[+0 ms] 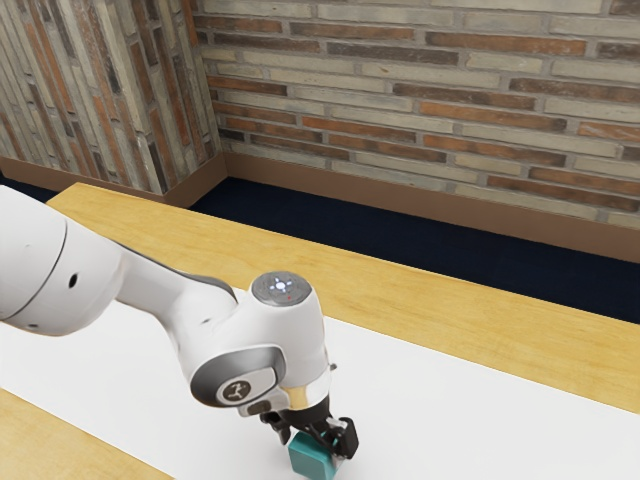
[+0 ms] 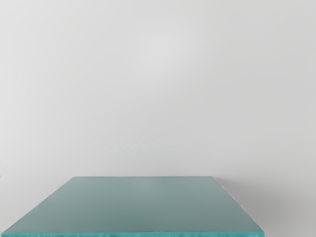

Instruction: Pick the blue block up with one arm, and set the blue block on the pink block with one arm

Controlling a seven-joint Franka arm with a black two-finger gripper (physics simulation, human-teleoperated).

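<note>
Brick walls (image 1: 400, 90) close off the corner of the room, with a brown skirting board along their base and a dark blue floor (image 1: 450, 250) below. In front of them lies a light wooden surface (image 1: 420, 290), and a broad white mat (image 1: 480, 420) covers the middle of it.

In the exterior view the white Franka arm (image 1: 200, 310) comes in from the exterior view's left and bends down over the mat near the bottom edge. At its end the black gripper (image 1: 315, 445) points downward onto the blue block (image 1: 308, 464), which has a blue-green tint. The fingers stand on two opposite sides of the block's upper part but are still open, not yet clamped on the block. The block's lower part is cut off by the bottom edge, so whether it rests on the mat or hangs just above it cannot be told.

In the wrist view the blue block (image 2: 138, 205) sits directly under the hand, its flat top face turned up toward the camera, with the plain white mat (image 2: 158, 89) stretching beyond it.
</note>
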